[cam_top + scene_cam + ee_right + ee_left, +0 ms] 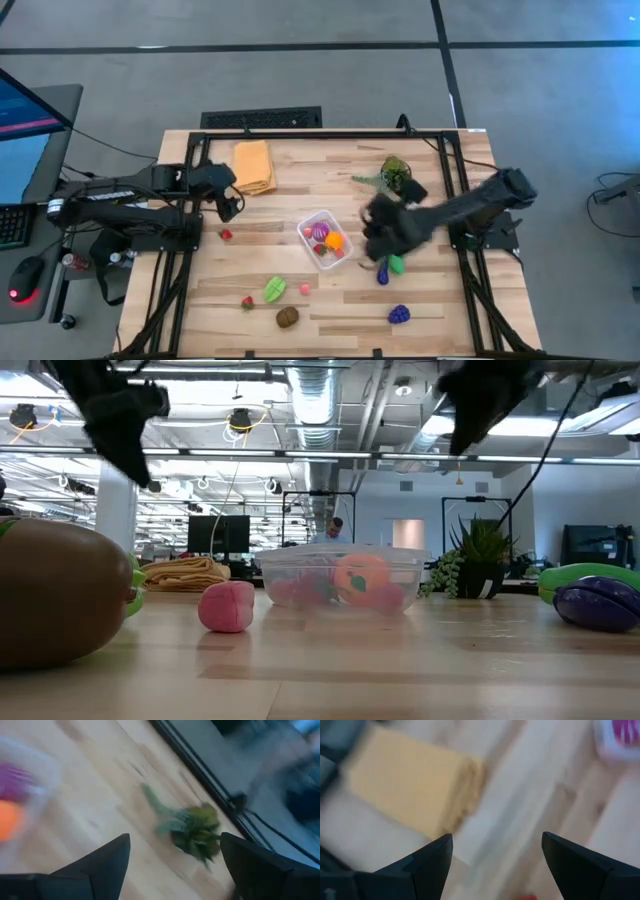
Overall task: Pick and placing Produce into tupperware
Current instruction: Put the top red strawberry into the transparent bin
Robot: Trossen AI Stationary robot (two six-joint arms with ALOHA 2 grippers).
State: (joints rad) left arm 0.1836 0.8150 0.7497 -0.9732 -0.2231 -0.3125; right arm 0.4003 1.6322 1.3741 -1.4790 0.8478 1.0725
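We found bare boards along the table (440, 305) front, between scattered produce, while our right gripper (380, 232) hung with jaws spread just right of the tupperware (325, 238) at mid-table. That clear tub held orange, pink and purple pieces (a purple and a green one lay beside our gripper). Our left gripper (232, 205), fingers apart and empty, moved quickly near the orange cloth (254, 166).

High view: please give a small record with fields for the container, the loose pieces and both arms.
container: tupperware, table centre, holding purple, orange and red pieces
loose produce: red piece, green piece, brown piece, purple piece
left gripper: fingers open, empty, near orange-yellow cloth
right gripper: fingers open, empty, right of the tupperware
plant sprig: far right side
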